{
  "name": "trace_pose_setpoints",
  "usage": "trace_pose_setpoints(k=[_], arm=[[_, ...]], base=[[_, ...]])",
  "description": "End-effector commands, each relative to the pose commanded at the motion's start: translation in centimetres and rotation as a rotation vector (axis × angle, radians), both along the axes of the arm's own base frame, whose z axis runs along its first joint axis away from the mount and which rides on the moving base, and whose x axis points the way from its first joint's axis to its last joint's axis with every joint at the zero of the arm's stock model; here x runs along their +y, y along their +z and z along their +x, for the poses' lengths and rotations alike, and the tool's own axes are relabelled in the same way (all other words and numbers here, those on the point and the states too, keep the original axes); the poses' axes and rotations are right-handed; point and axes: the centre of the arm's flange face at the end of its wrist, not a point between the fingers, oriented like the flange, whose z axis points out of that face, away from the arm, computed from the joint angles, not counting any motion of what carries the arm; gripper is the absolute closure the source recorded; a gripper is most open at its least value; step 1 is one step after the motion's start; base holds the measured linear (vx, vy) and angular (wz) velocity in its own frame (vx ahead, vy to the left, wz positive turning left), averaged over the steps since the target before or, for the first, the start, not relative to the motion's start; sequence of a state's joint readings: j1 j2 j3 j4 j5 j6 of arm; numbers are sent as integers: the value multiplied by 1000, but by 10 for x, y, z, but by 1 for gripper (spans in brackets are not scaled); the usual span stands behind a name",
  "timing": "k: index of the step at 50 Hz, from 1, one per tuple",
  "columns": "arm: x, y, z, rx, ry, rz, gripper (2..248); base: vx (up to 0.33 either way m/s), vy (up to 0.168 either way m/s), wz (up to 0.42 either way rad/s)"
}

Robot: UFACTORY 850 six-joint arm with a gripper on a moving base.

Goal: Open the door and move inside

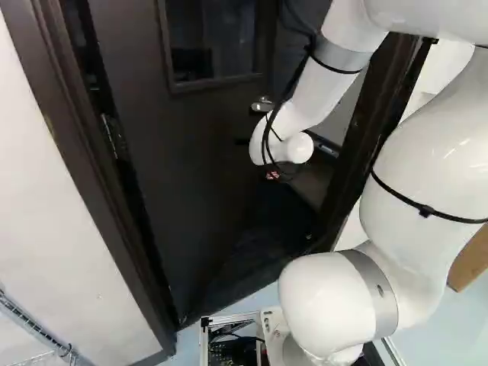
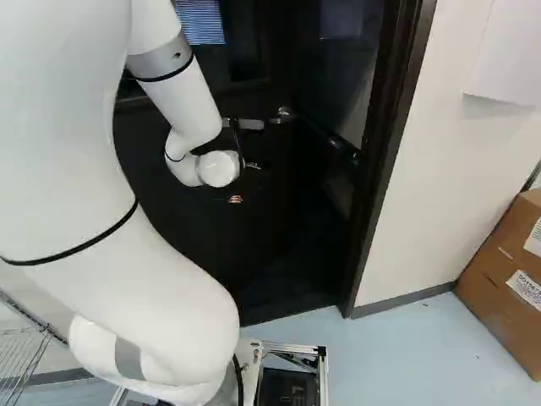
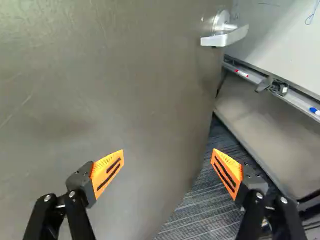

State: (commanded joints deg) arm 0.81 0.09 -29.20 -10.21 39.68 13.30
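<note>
Door (image 1: 179, 152), dark, with window pane (image 1: 217, 34): unlatched and partly open, its free edge swung inward, clear of door frame (image 2: 389, 152). Lever handle (image 3: 225, 37): silver, mounted on the door near that free edge, not gripped. End effector (image 3: 167, 156): fingers spread well apart, nothing between them; one orange pad (image 3: 107, 172) in front of the door panel, the other (image 3: 228, 172) beyond its free edge, over the gap; contact with the door cannot be told. Beyond the door: striped carpet (image 3: 192, 212) and whiteboard (image 3: 285, 40) with marker tray (image 3: 295, 100). On the near side of the door: moving base (image 2: 292, 348), on pale floor (image 2: 406, 347). Progress, as judged: unlatching done, opening part done, entry outstanding. Remaining: push the door wider, bring the base through, keep the white arm (image 2: 190, 106) off the frame.
</note>
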Motion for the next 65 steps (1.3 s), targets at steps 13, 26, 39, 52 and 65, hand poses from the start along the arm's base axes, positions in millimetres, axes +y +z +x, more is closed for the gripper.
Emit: trace_pose_setpoints(k=[13, 26, 39, 52, 65], arm=[[0, 0, 1, 0, 0, 0, 3], [0, 0, 2, 0, 0, 0, 3], [6, 0, 11, -1, 13, 0, 3], [21, 0, 26, -2, 47, 0, 3], [41, 0, 37, -4, 91, -2, 3]], base=[[164, 30, -17], [12, -1, -6], [0, 0, 0], [-2, -1, 0], [0, 0, 0]])
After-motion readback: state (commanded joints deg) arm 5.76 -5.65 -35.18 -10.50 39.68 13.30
